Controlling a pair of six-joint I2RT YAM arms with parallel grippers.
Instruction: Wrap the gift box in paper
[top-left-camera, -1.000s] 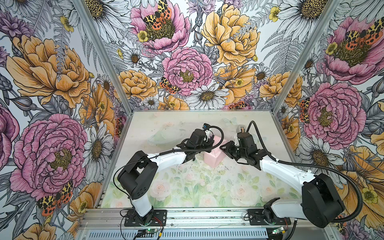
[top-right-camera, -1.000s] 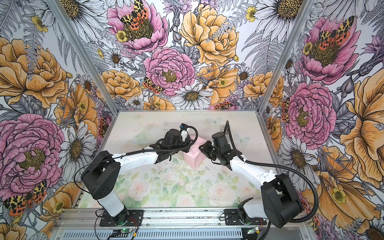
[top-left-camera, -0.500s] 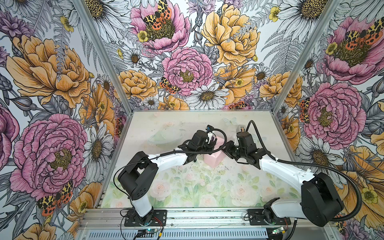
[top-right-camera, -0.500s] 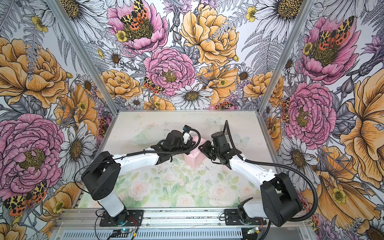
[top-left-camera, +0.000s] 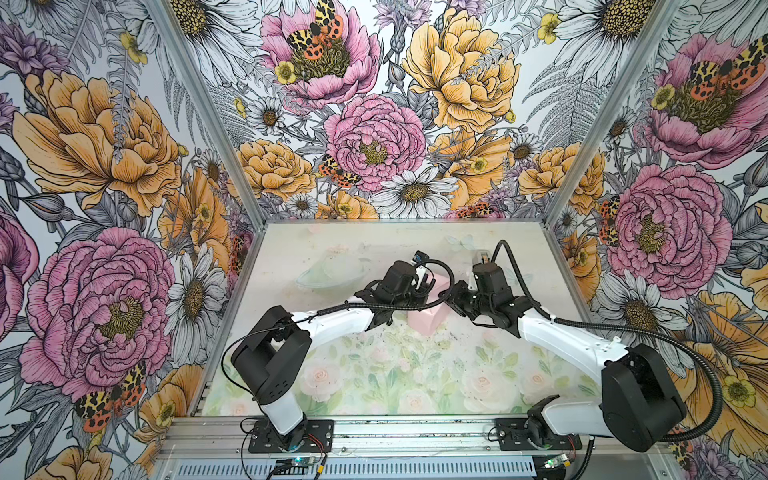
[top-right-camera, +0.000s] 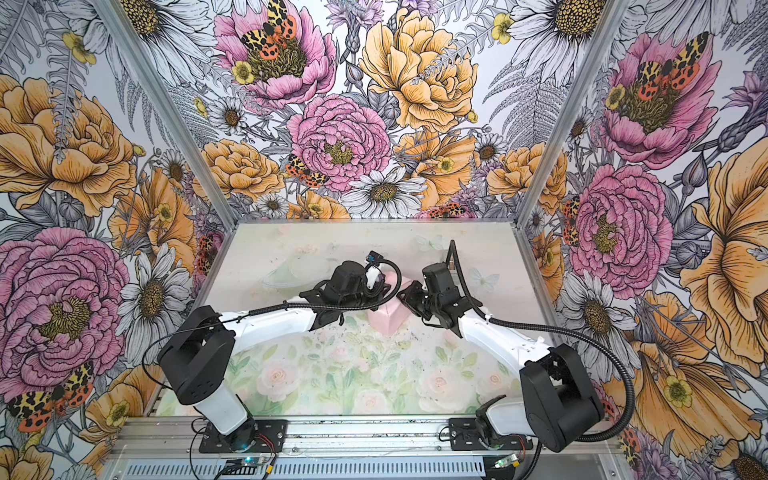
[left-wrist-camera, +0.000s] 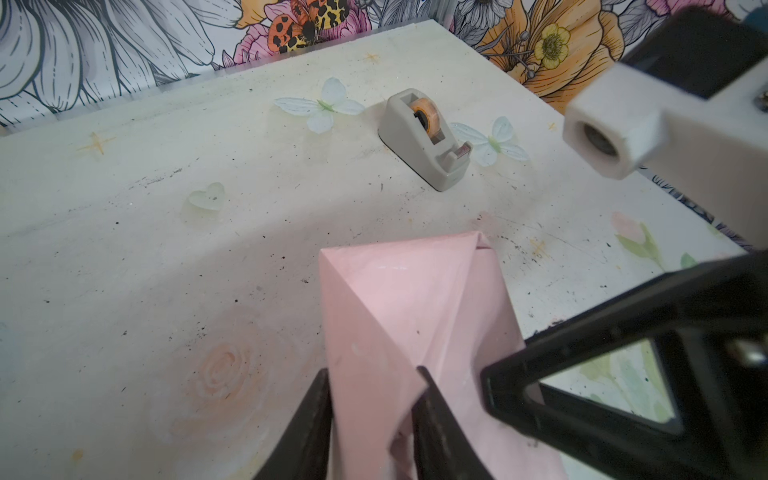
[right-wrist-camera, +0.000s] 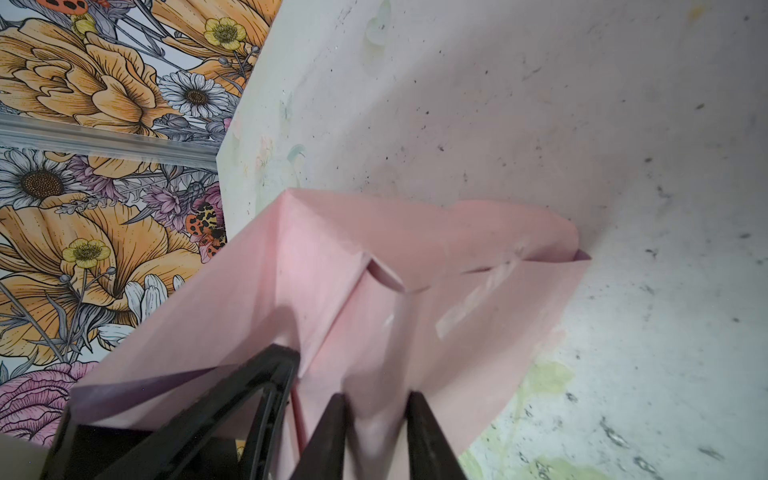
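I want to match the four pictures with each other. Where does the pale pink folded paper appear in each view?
In a top view: the pale pink folded paper, mid-table, between the two arms.
In a top view: the paper, same place.
Left wrist: close up, between the fingers of the left gripper, nearer than the grey tape dispenser.
Right wrist: close up, between the fingers of the right gripper.
Shared landmark: the pale floral-printed table.
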